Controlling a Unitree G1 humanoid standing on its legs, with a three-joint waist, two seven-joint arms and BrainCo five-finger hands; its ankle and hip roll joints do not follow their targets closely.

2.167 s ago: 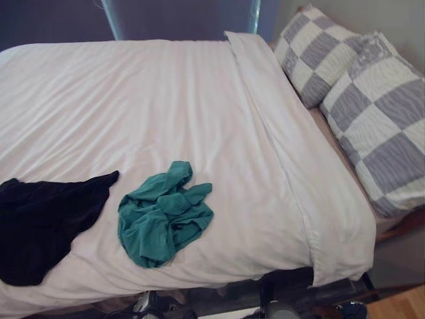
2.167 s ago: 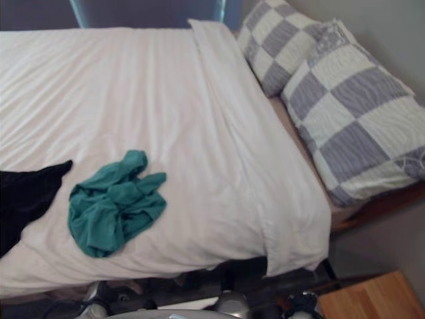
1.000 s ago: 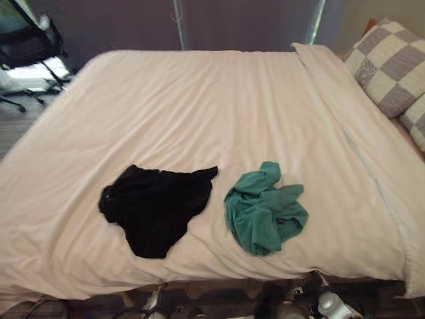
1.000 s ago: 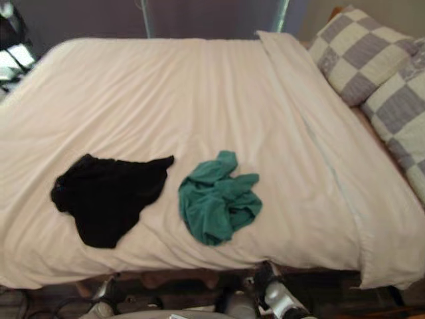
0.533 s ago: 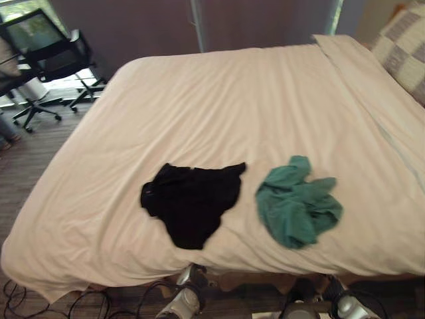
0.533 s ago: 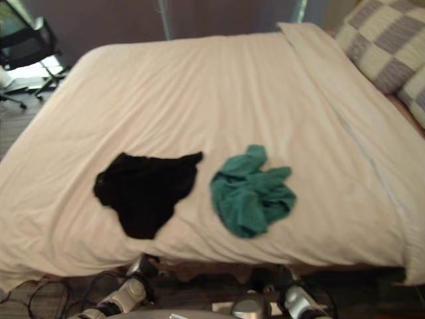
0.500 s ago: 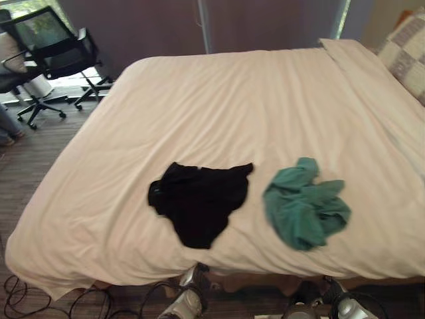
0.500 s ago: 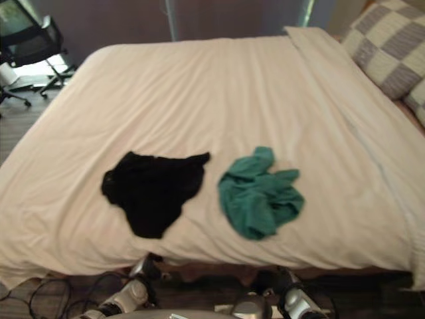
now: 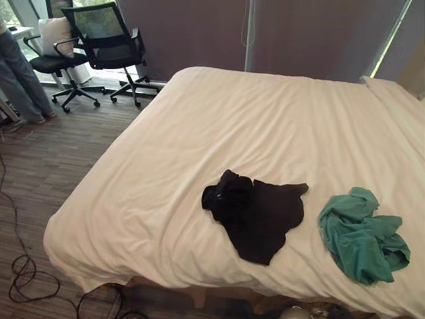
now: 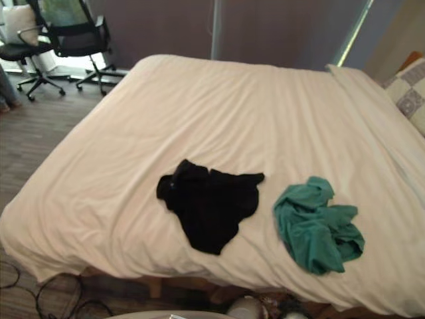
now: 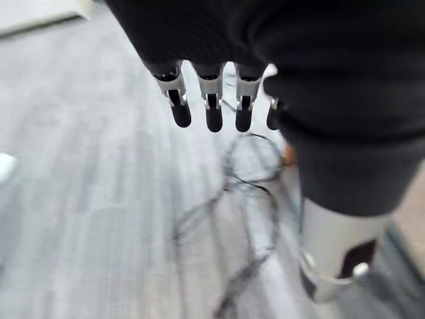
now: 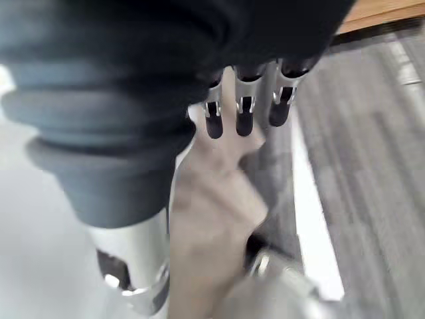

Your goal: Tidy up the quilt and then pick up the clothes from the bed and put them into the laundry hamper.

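Left eye view: the white quilt [image 9: 219, 139] lies spread flat over the bed, so tidying looks done. 2 garments sit near the bed's front edge, the black garment [image 9: 255, 212] and, just beside it, the crumpled green garment [image 9: 362, 239], both within easy reach for picking. Office chairs [image 9: 99, 40] and a person's legs [image 9: 20, 76] stand well apart at the far side.

Right eye view: same layout; a checked pillow [image 10: 412, 93] shows at the bed's head. The hamper is not visible.

Left wrist view: the left hand [image 11: 212, 100] hangs over the wooden floor [image 11: 80, 199], fingers [image 11: 209, 109] straight and relaxed, holding nothing, well away from both garments.

Right wrist view: the right hand [image 12: 246, 106] likewise hangs with fingers [image 12: 242, 113] extended, empty.
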